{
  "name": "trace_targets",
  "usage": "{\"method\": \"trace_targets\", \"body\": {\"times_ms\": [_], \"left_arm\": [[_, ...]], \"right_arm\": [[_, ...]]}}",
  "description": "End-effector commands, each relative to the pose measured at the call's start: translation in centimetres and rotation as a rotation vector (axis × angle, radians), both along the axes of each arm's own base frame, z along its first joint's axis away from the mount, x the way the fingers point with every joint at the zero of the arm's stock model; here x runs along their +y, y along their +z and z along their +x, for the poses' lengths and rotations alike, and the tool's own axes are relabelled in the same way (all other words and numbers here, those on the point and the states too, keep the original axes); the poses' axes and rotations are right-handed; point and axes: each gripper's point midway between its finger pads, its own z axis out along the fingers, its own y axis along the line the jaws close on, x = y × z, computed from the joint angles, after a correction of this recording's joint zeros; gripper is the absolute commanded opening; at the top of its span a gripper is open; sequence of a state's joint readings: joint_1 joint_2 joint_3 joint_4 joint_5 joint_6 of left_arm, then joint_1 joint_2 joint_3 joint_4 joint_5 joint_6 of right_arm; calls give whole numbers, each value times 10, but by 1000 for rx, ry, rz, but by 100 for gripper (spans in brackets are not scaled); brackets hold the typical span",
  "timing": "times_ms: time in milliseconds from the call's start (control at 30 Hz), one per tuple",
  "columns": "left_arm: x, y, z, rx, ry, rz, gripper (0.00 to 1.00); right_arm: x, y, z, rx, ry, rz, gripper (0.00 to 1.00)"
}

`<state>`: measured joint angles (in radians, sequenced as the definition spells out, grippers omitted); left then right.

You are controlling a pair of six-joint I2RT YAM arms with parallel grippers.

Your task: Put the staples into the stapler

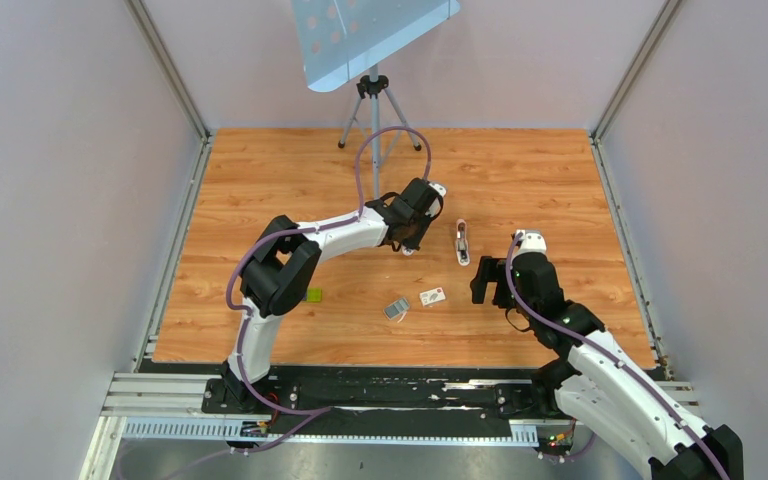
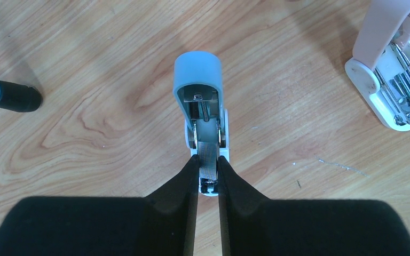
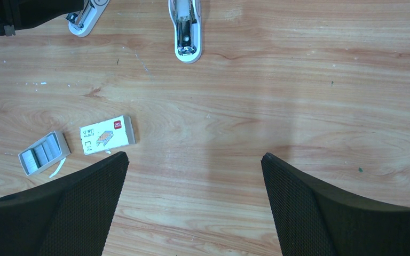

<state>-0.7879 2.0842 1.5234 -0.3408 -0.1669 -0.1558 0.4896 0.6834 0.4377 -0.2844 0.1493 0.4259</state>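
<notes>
My left gripper (image 2: 208, 162) is shut on a short strip of staples (image 2: 207, 154). The strip lies lengthwise in the open channel of a pale blue stapler (image 2: 198, 69) that rests on the wooden table. The pale pink stapler (image 2: 387, 48) lies apart at the upper right of the left wrist view, hinged open on its white base. From above, the pink stapler (image 1: 462, 243) sits between the left gripper (image 1: 407, 240) and my right gripper (image 1: 482, 280). The right gripper (image 3: 195, 157) hovers open over bare wood with nothing between its fingers.
A grey tray (image 3: 44, 153) with more staple strips and a white labelled box (image 3: 108, 134) lie near the right gripper's left finger. A green block (image 1: 313, 295) sits by the left arm's elbow. A tripod stand (image 1: 373, 100) rises at the back, one foot (image 2: 13, 97) near the left gripper.
</notes>
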Motion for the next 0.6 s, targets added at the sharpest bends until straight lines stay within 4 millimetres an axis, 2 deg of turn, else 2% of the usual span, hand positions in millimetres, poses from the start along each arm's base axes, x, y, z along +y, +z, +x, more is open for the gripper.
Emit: {"method": "trace_targets", "body": {"times_ms": [0, 567], "left_arm": [[4, 3, 2, -28, -2, 29, 20], [11, 1, 0, -66, -73, 77, 22]], "right_arm": [[-4, -6, -2, 10, -16, 0, 100], [-4, -6, -2, 9, -15, 3, 100]]}}
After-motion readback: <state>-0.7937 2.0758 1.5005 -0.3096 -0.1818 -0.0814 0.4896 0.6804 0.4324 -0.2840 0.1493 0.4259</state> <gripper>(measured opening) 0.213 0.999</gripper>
